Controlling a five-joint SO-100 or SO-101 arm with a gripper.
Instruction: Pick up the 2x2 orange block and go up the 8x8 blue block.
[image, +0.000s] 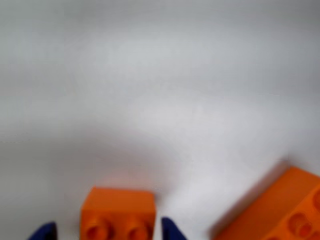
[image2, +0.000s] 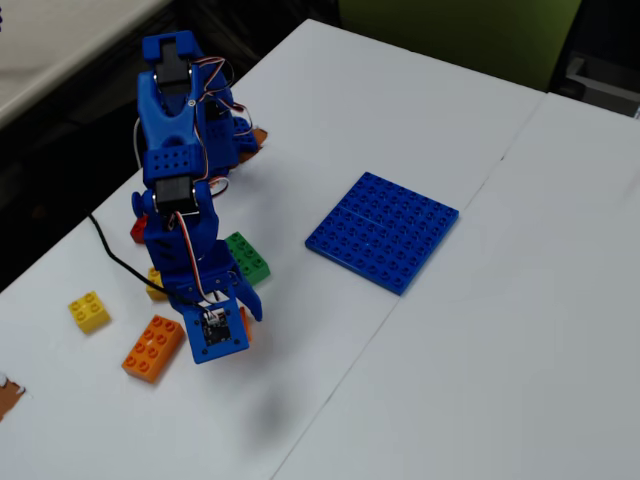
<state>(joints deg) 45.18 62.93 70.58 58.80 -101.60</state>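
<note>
2x2 orange block (image: 118, 212) between the jaws
2 blue jaw tips flank it; a longer orange brick (image: 280, 210) lies right of it on the white counter (image: 160, 90).

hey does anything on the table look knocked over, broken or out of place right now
Nothing stands out. The bricks lie scattered but studs up, the blue baseplate sits flat and bare, and the hand straddles the small orange brick beside the longer orange brick. A brown scrap at the table's left edge is too small to identify.
</note>
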